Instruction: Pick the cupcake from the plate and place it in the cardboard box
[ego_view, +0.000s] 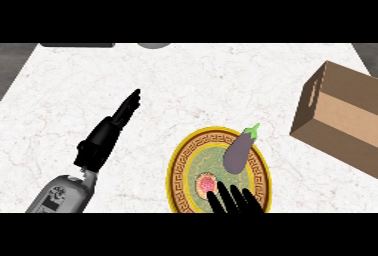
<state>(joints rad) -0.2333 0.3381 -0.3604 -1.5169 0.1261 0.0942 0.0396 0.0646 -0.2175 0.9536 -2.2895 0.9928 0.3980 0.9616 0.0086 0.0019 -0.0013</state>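
Note:
A round plate with a gold patterned rim and green centre lies at the lower middle of the counter. On it sits the cupcake, seen from above as a small pink and red disc. My right hand comes in from the bottom edge, fingers straight and spread, their tips just right of the cupcake and partly over it. The cardboard box stands at the right edge, tilted in view. My left hand rests on the counter at the left, fingers straight and pointing up and away.
A purple eggplant with a green stem lies on the plate's upper right part, between the cupcake and the box. A dark object and a grey round object show at the counter's far edge.

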